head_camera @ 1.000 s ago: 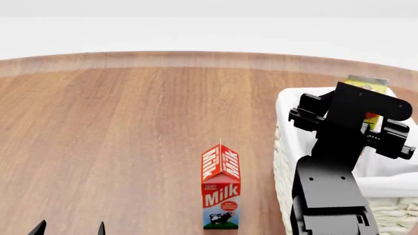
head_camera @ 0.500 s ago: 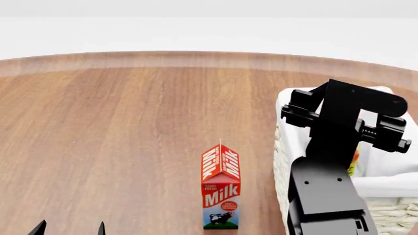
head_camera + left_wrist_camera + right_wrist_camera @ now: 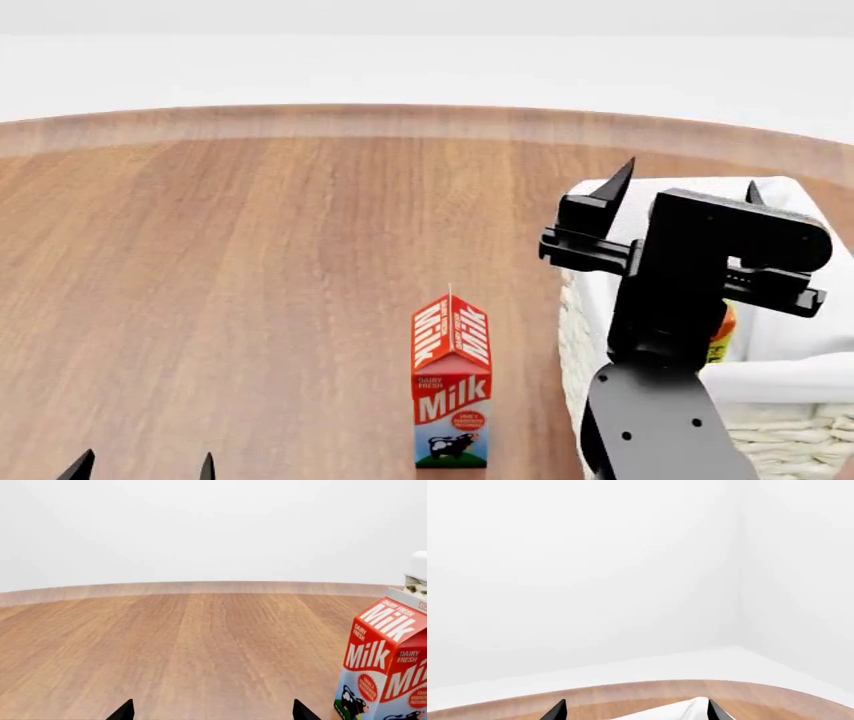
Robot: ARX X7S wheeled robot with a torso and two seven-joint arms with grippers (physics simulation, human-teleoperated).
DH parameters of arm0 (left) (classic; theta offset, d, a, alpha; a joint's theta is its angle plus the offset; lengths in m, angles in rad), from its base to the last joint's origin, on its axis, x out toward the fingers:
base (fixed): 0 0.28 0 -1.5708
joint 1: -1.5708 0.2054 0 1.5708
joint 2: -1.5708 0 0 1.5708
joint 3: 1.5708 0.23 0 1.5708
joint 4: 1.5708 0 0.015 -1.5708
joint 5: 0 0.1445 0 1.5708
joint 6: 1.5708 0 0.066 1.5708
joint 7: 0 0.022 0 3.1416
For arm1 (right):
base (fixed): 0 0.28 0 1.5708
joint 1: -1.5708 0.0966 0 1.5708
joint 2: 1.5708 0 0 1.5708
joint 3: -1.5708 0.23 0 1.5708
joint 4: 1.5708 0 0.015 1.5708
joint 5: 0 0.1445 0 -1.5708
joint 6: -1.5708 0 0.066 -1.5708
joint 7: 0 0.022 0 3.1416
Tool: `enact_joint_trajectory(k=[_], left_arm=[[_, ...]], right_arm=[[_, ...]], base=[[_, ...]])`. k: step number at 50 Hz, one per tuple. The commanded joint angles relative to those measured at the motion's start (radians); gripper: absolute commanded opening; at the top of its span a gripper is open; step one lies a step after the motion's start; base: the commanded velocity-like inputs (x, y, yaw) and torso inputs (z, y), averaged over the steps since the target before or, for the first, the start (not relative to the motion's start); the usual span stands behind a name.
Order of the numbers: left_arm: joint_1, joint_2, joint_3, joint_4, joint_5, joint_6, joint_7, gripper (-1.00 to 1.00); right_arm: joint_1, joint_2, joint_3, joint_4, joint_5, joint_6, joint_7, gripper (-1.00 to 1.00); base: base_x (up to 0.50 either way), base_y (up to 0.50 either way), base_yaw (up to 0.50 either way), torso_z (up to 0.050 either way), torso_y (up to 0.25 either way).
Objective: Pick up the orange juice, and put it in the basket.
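Observation:
The orange juice (image 3: 722,335) shows only as a thin orange and yellow-green strip inside the basket (image 3: 787,378); my right arm hides the rest of it. My right gripper (image 3: 687,186) is open above the basket's near-left part, fingertips pointing up and holding nothing. In the right wrist view that gripper (image 3: 636,712) is spread wide, with the basket's white rim (image 3: 684,711) between the tips. My left gripper (image 3: 143,466) is open and empty at the near left edge, and the left wrist view shows it (image 3: 211,712) over bare wood.
A red-and-white Milk carton (image 3: 451,385) stands upright on the wooden table (image 3: 267,250), left of the basket. It sits to one side of the left gripper in the left wrist view (image 3: 387,665), with a basket corner (image 3: 417,572) behind it.
The right gripper opened and let go of the orange juice, which dropped down into the basket. The gripper then rose and drew back toward the left with its fingertips up.

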Motion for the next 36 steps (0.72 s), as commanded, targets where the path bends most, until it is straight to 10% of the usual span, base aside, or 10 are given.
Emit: enact_joint_trajectory(k=[1,36], left_arm=[[-0.001,-0.001,0.002,0.000,-0.001,0.001,-0.001,1.00],[-0.002,-0.005,0.007,-0.001,-0.005,0.003,-0.006,1.00]], right_arm=[[-0.043,0.020,-0.004,-0.083,0.015,-0.015,-0.018,1.00],[-0.153,0.116,0.001,-0.460,0.075,0.063,0.012,1.00]], base=[[0.00,0.00,0.00,0.000,0.000],[0.00,0.00,0.00,0.000,0.000]])
